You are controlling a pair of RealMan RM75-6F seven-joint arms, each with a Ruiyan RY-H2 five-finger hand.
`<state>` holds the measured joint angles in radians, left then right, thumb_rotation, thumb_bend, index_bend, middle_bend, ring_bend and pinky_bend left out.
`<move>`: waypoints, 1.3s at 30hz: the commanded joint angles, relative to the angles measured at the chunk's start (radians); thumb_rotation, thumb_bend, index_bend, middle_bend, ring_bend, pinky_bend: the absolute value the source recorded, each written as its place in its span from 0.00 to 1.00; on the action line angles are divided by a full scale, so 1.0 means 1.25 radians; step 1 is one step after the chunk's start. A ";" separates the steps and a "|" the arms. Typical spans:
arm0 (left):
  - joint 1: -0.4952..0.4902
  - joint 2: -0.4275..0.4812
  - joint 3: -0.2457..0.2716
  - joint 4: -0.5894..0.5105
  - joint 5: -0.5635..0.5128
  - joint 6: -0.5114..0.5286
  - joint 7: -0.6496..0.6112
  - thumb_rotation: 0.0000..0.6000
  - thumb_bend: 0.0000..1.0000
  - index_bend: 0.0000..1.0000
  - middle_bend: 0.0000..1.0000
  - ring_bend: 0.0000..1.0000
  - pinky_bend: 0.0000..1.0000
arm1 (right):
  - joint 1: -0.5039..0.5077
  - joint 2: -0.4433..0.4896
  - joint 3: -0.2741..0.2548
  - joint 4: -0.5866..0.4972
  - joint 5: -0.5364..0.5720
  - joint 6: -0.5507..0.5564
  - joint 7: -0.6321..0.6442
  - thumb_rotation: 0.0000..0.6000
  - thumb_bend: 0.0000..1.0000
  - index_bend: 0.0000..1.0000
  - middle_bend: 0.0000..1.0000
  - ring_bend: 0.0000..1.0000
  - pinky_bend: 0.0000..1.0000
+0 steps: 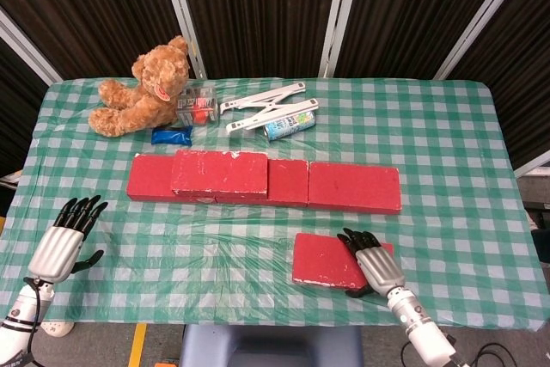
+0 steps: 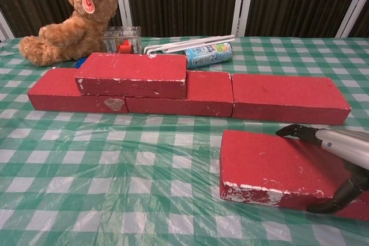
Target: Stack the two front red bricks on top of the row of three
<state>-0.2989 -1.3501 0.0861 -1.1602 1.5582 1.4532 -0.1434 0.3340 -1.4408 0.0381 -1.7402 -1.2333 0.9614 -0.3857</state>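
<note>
While flat on plastic-covered gingham, rectangular chipped brick (image 1: 331,261) bears right hand (image 1: 374,264).

Brown plush teddy bear (image 1: 142,88) far left, small clear plastic box (image 1: 197,104), white metal bracket (image 1: 261,104) and light blue drink can (image 1: 290,124) to its right

The right hand (image 1: 375,262) reaches in from the table's front edge, palm down, fingers (image 2: 296,131) stretched forward and thumb hooked low at the side. The left hand (image 1: 64,239) hangs open over the table's front left corner, fingers spread and pointing away from the robot.
</note>
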 commanded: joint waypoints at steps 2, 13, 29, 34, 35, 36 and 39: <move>0.002 -0.001 -0.005 0.001 0.004 -0.001 0.001 1.00 0.26 0.00 0.00 0.00 0.02 | 0.011 -0.007 0.004 0.001 0.022 -0.002 -0.010 1.00 0.15 0.05 0.03 0.00 0.00; 0.010 0.001 -0.021 -0.003 0.010 -0.010 0.006 1.00 0.26 0.00 0.00 0.00 0.02 | 0.008 0.021 -0.007 -0.042 -0.031 0.085 -0.030 1.00 0.24 0.64 0.47 0.34 0.34; 0.023 -0.006 -0.040 -0.023 0.008 -0.019 0.073 1.00 0.26 0.00 0.00 0.00 0.02 | 0.253 0.219 0.222 -0.015 0.033 -0.141 0.109 1.00 0.27 0.62 0.47 0.35 0.33; 0.024 -0.018 -0.050 -0.020 -0.002 -0.028 0.107 1.00 0.26 0.00 0.00 0.00 0.02 | 0.348 0.200 0.244 0.140 0.083 -0.255 0.159 1.00 0.27 0.62 0.47 0.35 0.33; 0.024 -0.021 -0.052 -0.018 -0.005 -0.031 0.114 1.00 0.26 0.00 0.00 0.00 0.02 | 0.364 0.185 0.242 0.182 0.091 -0.266 0.163 1.00 0.27 0.62 0.47 0.35 0.33; 0.024 -0.022 -0.053 -0.018 -0.007 -0.034 0.118 1.00 0.26 0.00 0.00 0.00 0.02 | 0.374 0.172 0.241 0.210 0.097 -0.273 0.171 1.00 0.27 0.62 0.47 0.35 0.33; 0.023 -0.028 -0.058 -0.014 -0.013 -0.042 0.130 1.00 0.26 0.00 0.00 0.00 0.02 | 0.399 0.137 0.236 0.289 0.105 -0.296 0.202 1.00 0.28 0.62 0.47 0.35 0.33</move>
<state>-0.2704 -1.3831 0.0154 -1.1788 1.5438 1.4020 0.0171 0.7748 -1.2265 0.3210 -1.4823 -1.1368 0.6472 -0.1862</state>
